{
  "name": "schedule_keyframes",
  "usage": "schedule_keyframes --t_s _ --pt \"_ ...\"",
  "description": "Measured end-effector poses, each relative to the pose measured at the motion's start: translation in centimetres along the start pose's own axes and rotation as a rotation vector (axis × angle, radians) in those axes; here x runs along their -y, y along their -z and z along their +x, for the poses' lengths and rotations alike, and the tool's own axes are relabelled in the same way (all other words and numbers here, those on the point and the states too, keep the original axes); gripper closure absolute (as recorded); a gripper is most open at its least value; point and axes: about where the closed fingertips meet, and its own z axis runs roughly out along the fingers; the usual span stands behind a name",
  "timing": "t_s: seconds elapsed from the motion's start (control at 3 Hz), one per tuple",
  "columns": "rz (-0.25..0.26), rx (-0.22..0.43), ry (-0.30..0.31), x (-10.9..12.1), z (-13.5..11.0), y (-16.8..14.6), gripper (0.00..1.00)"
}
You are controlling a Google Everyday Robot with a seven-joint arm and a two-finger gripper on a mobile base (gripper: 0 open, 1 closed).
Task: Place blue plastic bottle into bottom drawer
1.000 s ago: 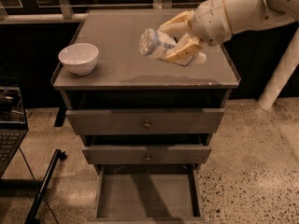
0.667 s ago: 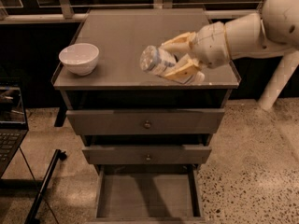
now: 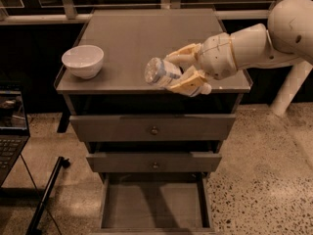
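My gripper reaches in from the right and is shut on the blue plastic bottle, a clear pale-blue bottle held on its side with its base toward the camera. It hangs in the air above the front edge of the cabinet top. The bottom drawer is pulled out below, a shallow grey-brown tray with nothing in it. It lies directly under the bottle and well below it.
A white bowl stands at the front left of the cabinet top. Two closed drawers with round knobs sit above the open one. A laptop and a dark pole are at the left on the speckled floor.
My gripper has carried the bottle forward and down, from over the cabinet top's right middle to its front edge. The bowl and drawers have not moved.
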Motion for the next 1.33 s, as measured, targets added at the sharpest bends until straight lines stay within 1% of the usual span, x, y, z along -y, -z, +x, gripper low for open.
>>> schedule_keyframes --t_s 0.33,0.67,1.0,1.33 --pt "-0.016 0.004 0.013 -1.1 -0.3 -0.7 1.00" --pt "0.021 0.031 0.010 -4.1 -0.8 -1.2 1.00" --pt "0.121 0.023 -0.048 -8.1 0.7 -1.0 1.00" --pt "0.210 -0.019 -0.110 -11.8 4.6 -1.6 1.00"
